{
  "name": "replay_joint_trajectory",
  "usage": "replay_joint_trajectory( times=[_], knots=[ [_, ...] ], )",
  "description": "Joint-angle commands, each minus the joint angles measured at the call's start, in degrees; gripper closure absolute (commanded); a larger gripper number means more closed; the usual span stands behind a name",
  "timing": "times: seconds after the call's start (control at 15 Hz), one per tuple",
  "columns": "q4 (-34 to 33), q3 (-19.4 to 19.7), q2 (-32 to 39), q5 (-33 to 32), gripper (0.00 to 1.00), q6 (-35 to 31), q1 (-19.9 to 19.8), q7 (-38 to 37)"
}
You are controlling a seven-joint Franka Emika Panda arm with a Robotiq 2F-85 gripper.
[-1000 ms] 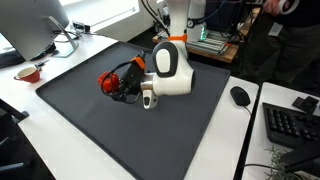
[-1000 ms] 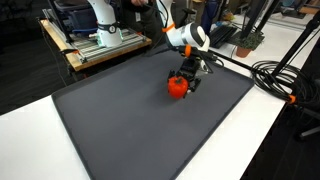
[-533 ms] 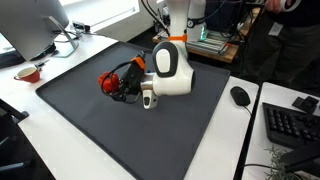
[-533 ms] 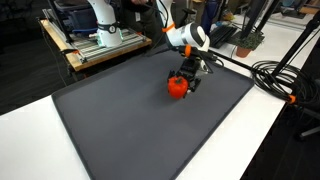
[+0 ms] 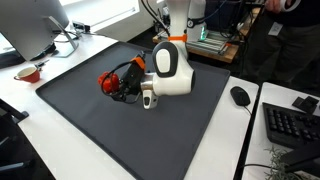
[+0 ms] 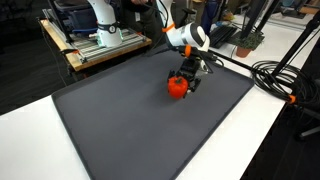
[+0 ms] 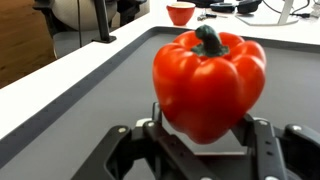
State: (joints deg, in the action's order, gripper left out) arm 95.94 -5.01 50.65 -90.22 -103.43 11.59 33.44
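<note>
**Red bell pepper pinched in the claw over the grey mat**

In the wrist view the red bell pepper (image 7: 210,80) fills the middle of the frame. It is glossy and lobed, with bright highlights on its shoulders and a short dark green stem at the top. The gripper (image 7: 205,128) has its two black fingers (image 7: 160,125) pressed against the pepper's lower flanks, one on each side.

In both exterior views the pepper (image 5: 107,83) (image 6: 177,87) sits low over the dark grey mat (image 5: 110,130), towards the mat's far edge. Whether its underside touches the mat cannot be made out.

The black gripper shows beside the arm's white wrist in both exterior views, and the pepper's base shows between the fingers in the wrist view. A small red bowl (image 7: 181,13) stands on the white table beyond the mat, blurred.
</note>
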Motion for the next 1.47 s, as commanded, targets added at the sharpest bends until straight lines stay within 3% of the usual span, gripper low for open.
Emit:
replay_joint_trajectory(
  times=[0.0,0.4,0.47,1.4],
  knots=[
    [-0.22,-0.29,0.18,-0.06,0.34,0.26,-0.14,0.06],
    [-0.22,-0.29,0.18,-0.06,0.34,0.26,-0.14,0.06],
    [-0.22,-0.29,0.18,-0.06,0.59,0.26,-0.14,0.06],
    [-2.16,0.03,4.52,-0.12,0.59,-3.8,-3.28,-0.09]
  ],
)
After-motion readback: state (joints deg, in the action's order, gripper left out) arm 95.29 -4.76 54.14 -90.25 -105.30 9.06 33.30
